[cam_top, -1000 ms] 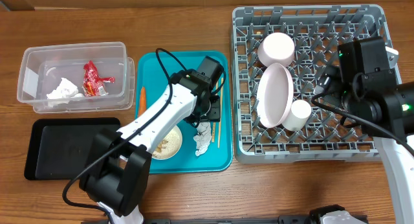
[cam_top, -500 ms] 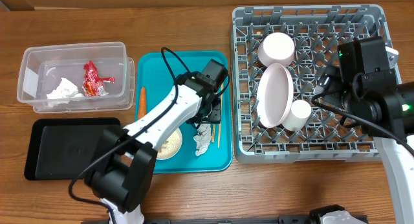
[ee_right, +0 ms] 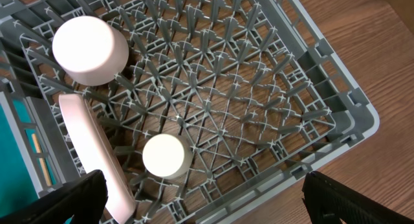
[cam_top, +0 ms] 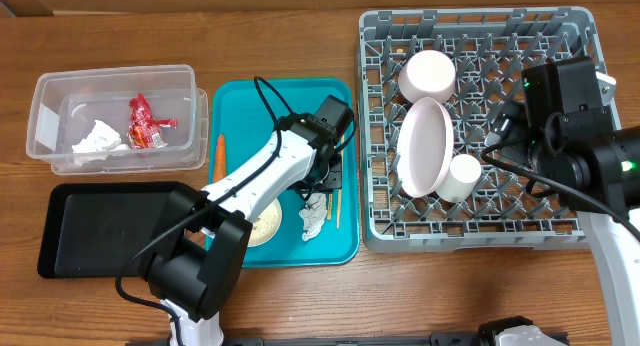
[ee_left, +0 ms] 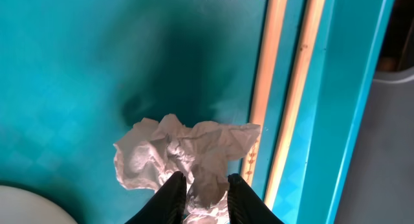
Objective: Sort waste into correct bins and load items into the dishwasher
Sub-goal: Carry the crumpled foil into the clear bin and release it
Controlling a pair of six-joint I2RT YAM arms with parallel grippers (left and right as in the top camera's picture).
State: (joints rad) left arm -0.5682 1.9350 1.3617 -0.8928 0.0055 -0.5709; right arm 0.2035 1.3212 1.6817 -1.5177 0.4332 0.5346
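Left gripper (ee_left: pixel 206 185) pinches the crumpled tissue (ee_left: pixel 187 149) lying on the teal tray (ee_left: pixel 65 56), near its right edge beside the chopsticks (ee_left: pixel 266 68) (the paper seems to touch one). Best lift straight up, dragging neither stick, then cross to the clear tub (cam_top: pixel 115 74) left of the tray.

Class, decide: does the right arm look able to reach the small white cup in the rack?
Probably yes: the right end effector hangs open above the cup, nothing between.
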